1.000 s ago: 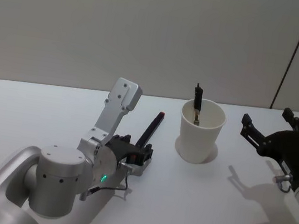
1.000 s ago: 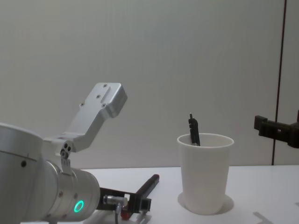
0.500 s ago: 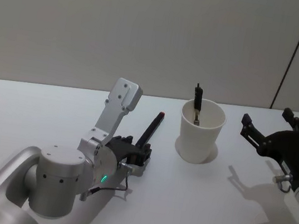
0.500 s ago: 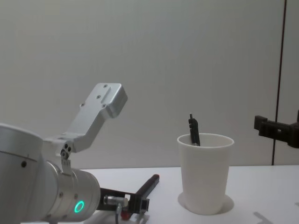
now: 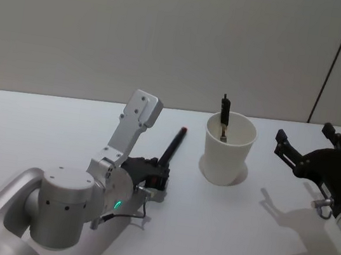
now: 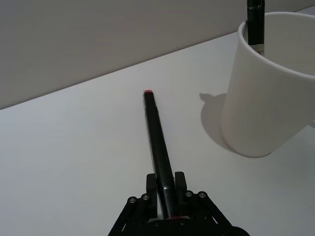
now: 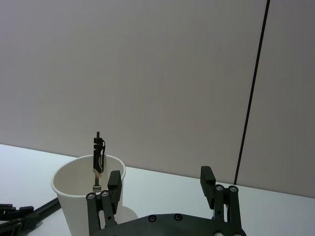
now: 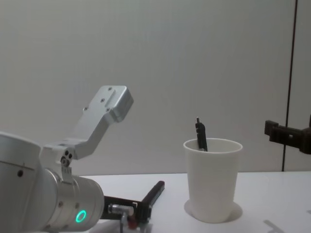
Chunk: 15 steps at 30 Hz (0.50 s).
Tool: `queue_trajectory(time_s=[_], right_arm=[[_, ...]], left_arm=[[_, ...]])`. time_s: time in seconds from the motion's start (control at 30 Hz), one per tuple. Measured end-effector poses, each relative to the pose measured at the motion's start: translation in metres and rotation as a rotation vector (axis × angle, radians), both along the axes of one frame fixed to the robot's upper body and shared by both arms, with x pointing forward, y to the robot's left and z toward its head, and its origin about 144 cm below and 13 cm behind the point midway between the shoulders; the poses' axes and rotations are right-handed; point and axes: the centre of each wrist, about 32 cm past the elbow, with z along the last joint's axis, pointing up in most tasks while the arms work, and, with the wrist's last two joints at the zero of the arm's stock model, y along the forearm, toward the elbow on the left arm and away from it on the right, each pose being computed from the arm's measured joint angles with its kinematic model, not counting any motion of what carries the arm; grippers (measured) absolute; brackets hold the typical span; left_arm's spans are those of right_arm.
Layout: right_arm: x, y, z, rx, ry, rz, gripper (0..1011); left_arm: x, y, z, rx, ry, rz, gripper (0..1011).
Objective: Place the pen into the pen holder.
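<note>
Two pens are in play. The red-tipped pen [image 5: 171,149] is in the left gripper [image 5: 157,175], and a second pen [image 5: 224,113], black with a clip, stands in the pen holder [image 5: 225,156] with its top above the rim.

From the head view, the left gripper sits low over the white table [image 5: 43,121], at about 8 o'clock from the pen holder and near it but not touching. The left wrist view shows the grip clearly. The two fingers are pinched on the tail end of the red-tipped pen [image 6: 157,142], and the barrel runs straight out from between them. The red tip points off toward 1 o'clock, away from the robot, and passes the left side of the cup with a clear gap of table between. Whether the barrel rests on the table or is lifted off it, I cannot tell.

The pen holder stands upright near the middle of the table, with the second pen leaning against its far wall.

Over at 3 o'clock from the cup, the right gripper [image 5: 306,143] hovers above the table, apart from the cup. Its fingers are spread wide with nothing between them. In the right wrist view, the pen holder [image 7: 74,196] shows behind one of those fingers.
</note>
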Motion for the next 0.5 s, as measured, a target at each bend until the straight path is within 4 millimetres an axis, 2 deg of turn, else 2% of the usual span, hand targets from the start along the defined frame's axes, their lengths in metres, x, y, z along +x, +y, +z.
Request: queue_trajectory(time_s=[0.07, 0.13, 0.5], right_arm=[[0.0, 0.0, 0.0, 0.0, 0.0, 0.0, 1001], [0.0, 0.0, 0.0, 0.0, 0.0, 0.0, 1001], [0.0, 0.0, 0.0, 0.0, 0.0, 0.0, 1001]], left_arm=[[-0.0002, 0.0005, 0.0003, -0.002, -0.005, -0.002, 197], [-0.0003, 0.0011, 0.0007, -0.003, -0.009, -0.004, 171], [-0.0007, 0.0024, 0.0016, -0.006, -0.02, -0.01, 171]])
